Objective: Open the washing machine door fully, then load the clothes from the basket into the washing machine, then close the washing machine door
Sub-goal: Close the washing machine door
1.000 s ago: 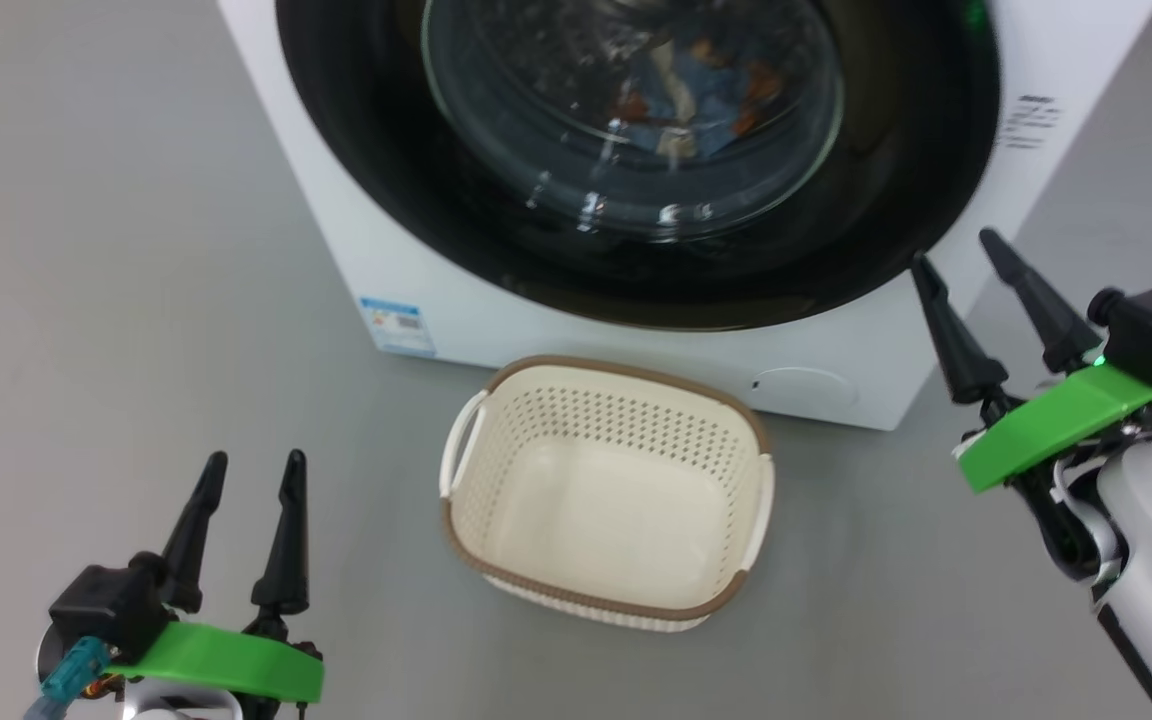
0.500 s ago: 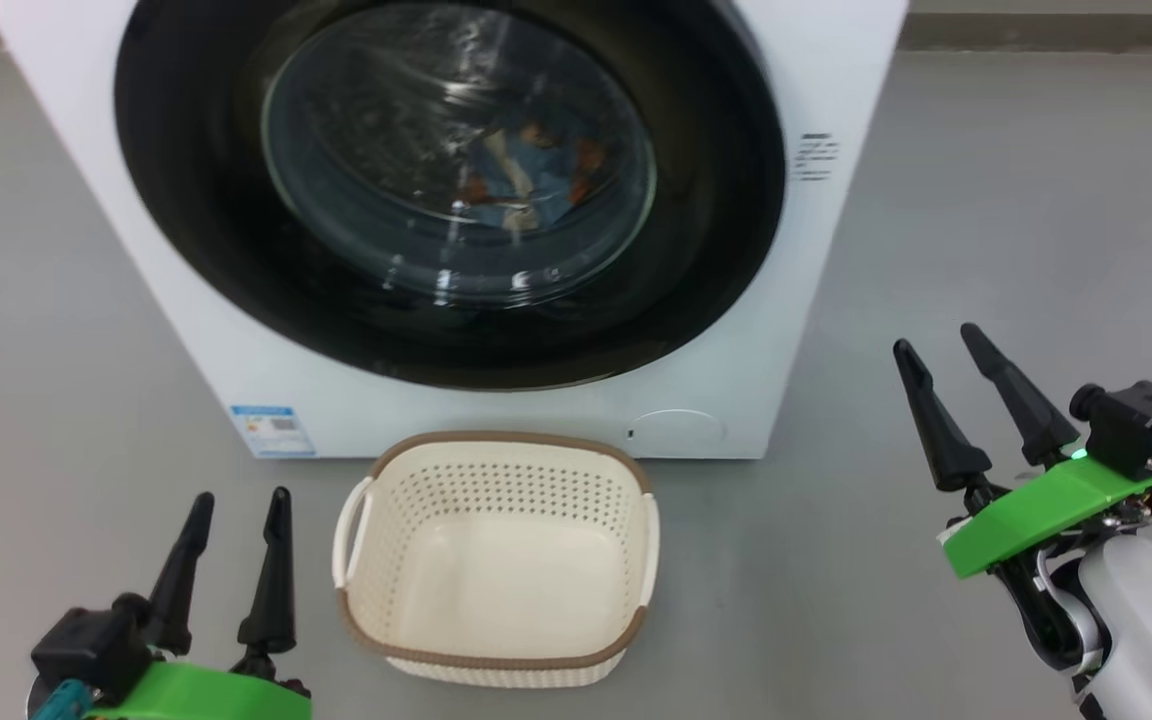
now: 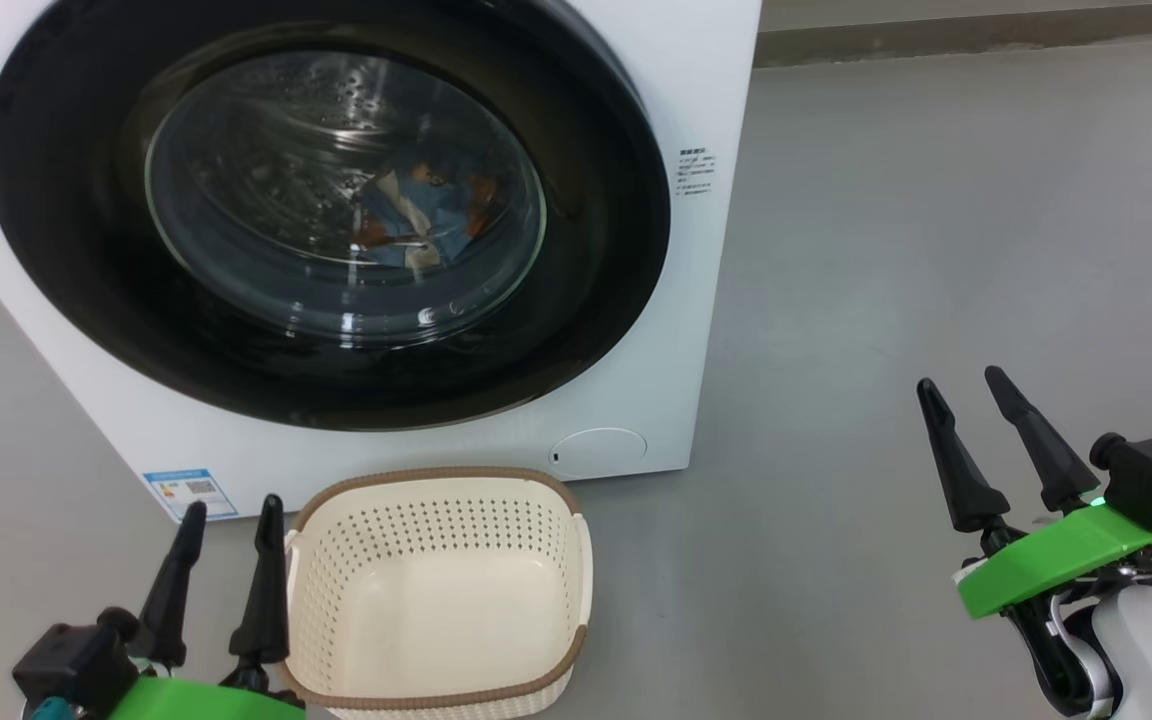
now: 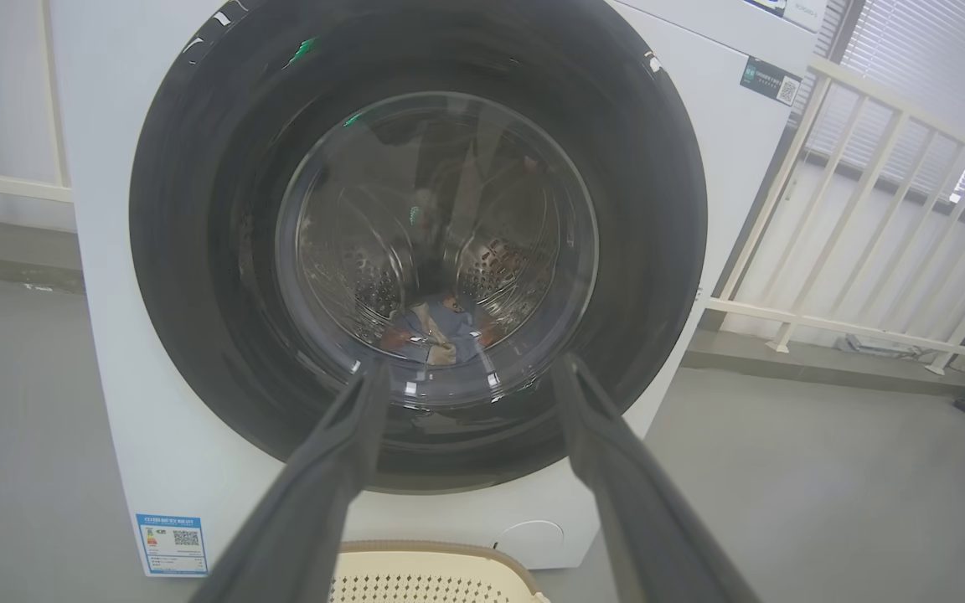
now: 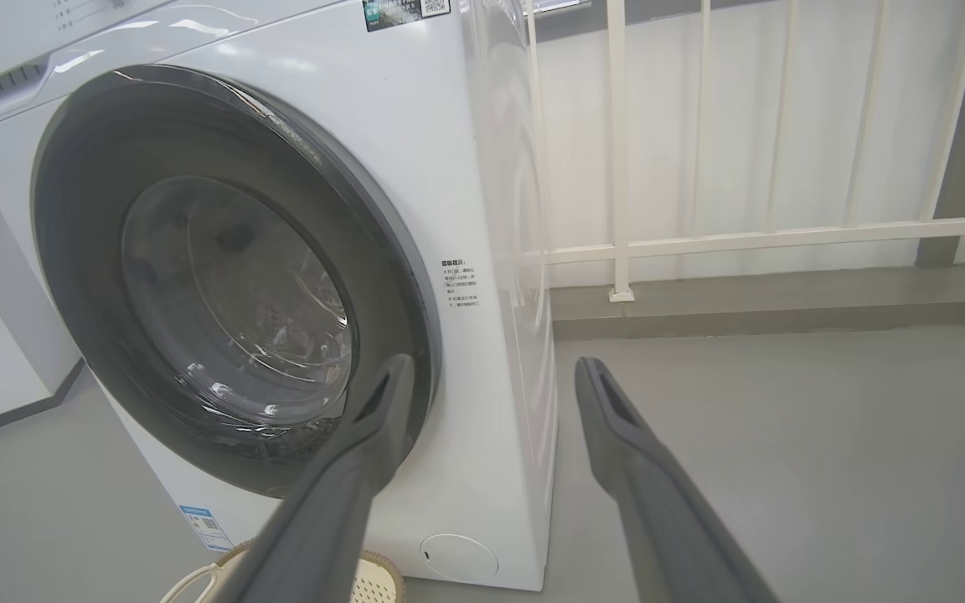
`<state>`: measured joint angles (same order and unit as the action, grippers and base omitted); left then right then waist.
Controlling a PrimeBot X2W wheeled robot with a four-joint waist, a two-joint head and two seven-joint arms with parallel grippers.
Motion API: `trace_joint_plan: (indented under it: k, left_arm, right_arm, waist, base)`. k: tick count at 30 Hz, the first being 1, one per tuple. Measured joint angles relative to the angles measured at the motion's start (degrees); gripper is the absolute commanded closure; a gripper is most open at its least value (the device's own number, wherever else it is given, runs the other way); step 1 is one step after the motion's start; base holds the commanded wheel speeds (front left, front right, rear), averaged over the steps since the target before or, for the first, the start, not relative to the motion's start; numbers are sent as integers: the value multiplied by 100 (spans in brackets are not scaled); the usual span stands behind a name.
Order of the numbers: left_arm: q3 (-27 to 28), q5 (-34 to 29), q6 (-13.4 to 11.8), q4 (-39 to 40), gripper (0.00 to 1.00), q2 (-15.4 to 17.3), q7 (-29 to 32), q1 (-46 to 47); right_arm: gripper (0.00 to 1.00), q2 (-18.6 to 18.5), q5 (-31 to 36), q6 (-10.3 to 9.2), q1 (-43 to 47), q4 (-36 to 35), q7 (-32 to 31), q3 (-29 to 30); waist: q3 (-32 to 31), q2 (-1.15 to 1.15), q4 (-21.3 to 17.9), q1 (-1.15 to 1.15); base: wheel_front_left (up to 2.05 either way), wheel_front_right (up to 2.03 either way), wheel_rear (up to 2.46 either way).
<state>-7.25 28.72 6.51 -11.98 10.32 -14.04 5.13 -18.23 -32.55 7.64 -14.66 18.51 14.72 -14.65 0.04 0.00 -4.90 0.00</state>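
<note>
Cream basket (image 3: 436,522) interior: head view | clothes (image 4: 436,327) behind door (image 4: 198,251): left wrist | left fingers (image 3: 264,590), right fingers (image 3: 956,470) apart

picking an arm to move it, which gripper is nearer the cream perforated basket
Left. The left gripper is right beside the left side of the cream perforated plastic basket; the right gripper is far off to its right.
</note>
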Motion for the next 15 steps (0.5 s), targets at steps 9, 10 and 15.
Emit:
trace_joint_plan:
  k: [9, 10, 15]
  left_arm:
    - [-3, 53, -9, 35, 0, 48, 0, -101]
    - [-4, 53, -9, 35, 0, 47, 0, -101]
    - [-7, 54, -68, 34, 0, 47, 0, -102]
  right_arm:
    - [0, 156, 145, 0, 243, -60, 0, 196]
    - [0, 159, 145, 0, 243, -60, 0, 198]
    - [0, 159, 192, 0, 242, -60, 0, 204]
  waist:
    - [-99, 0, -103, 0]
    - [-104, 0, -104, 0]
    - [-120, 0, -89, 0]
  base:
    - [0, 0, 0]
    - [0, 0, 0]
    - [0, 0, 0]
